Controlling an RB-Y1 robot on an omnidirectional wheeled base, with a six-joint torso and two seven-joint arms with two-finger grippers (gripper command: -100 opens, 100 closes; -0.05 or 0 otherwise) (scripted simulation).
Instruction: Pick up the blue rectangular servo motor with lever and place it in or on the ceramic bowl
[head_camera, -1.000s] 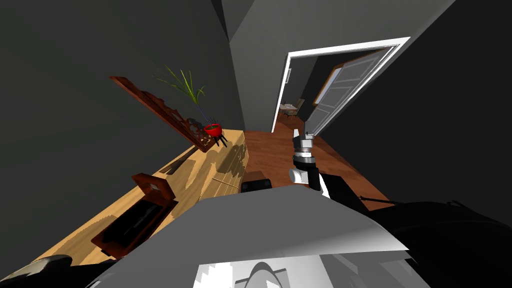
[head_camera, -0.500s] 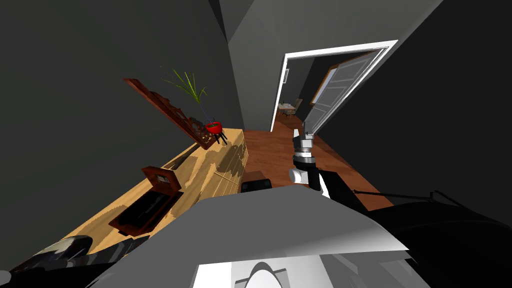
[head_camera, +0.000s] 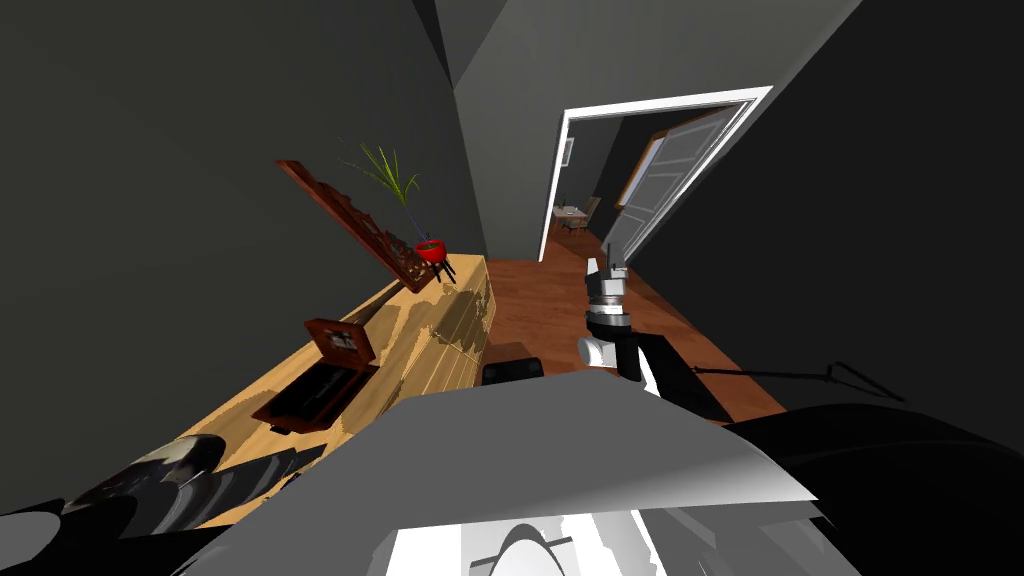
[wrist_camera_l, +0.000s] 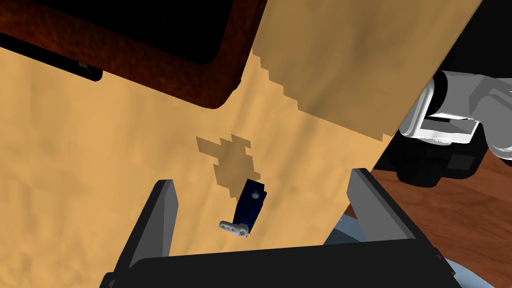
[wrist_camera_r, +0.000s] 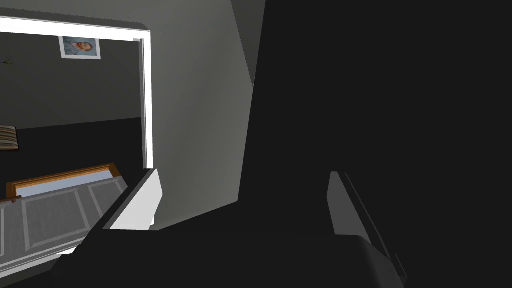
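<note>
Servo motor (wrist_camera_l: 250, 206): dark blue with a white lever, on the wooden worktop (wrist_camera_l: 100, 175) at centre frame, between the blades of the left claw (wrist_camera_l: 262, 182), which is spread wide and grips nothing.
Right claw (wrist_camera_r: 245, 187): spread, empty.
Change: the robot's view has slid along the worktop, and more of the robot's left arm now shows at lower left.
Grasp not yet made.
</note>
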